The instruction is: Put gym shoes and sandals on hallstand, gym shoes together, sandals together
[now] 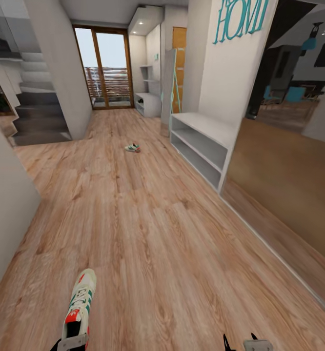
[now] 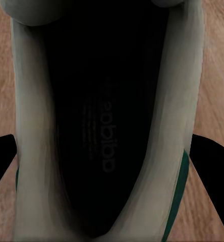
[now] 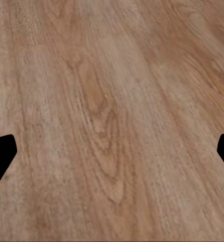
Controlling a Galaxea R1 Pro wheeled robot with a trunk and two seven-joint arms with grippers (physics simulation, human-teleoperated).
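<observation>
Our left fingers [image 2: 2, 156] sit on both sides of a gym shoe [image 2: 99, 131], clamped on it near the heel. We look right down into its dark inside. In the head view our left gripper [image 1: 72, 342] is at the bottom edge and holds that shoe [image 1: 79, 304] with the toe pointing away from us, above the floor [image 1: 148, 229].

Our right fingers [image 3: 1, 154] are wide apart with nothing between them. Under them we see bare wood planks [image 3: 112, 116]. In the head view our right gripper [image 1: 240, 343] peeks in at the bottom edge.

Farther down the corridor, the other gym shoe [image 1: 132, 147] lies on the floor by itself, well apart from us.

On the right wall stands a long low white shelf [image 1: 201, 141] with open tiers. Mint letters [image 1: 240, 19] hang on the wall above it. A big mirror [image 1: 289, 161] comes next to it, closer to us.

At the far end, by a glass door [image 1: 106, 68], stands a pale rack [image 1: 150, 100] with wall shelves above it. It is too far away for us to tell what the dark thing on it is. Grey stairs [image 1: 35, 112] go up on the left.
</observation>
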